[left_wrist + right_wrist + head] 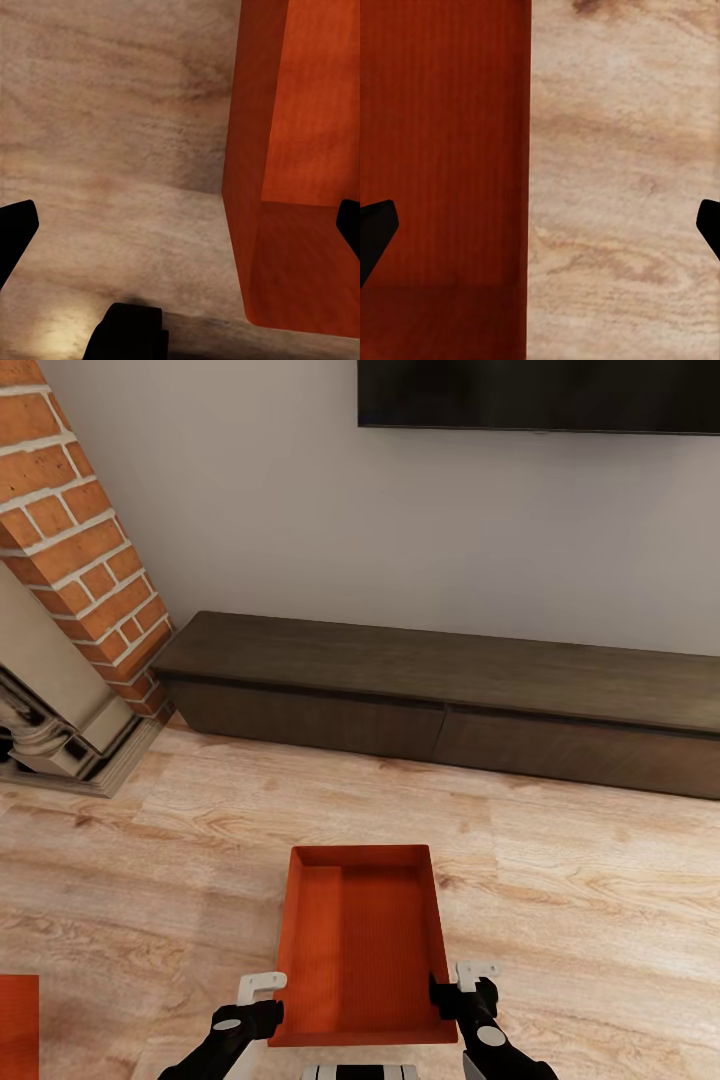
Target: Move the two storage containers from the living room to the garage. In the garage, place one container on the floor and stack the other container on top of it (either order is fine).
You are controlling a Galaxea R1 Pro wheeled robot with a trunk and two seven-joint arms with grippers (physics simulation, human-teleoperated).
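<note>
One orange-red storage container [360,935] sits on the light wood floor of the living room, just in front of me. A second storage container [18,1025] shows as a slab at the lower left edge. My left gripper [266,1000] is at the near left corner of the first container. In the left wrist view this gripper [180,229] is open, its fingers [15,232] wide apart either side of the container's wall [251,187]. My right gripper [462,985] is at the near right corner. It [540,229] is open across the right wall [521,187].
A long low dark cabinet [450,695] runs along the white wall ahead, under a black TV [540,395]. The red brick fireplace [75,540] with its stone surround stands at the left. Wood-plank floor [580,880] lies open to the container's right.
</note>
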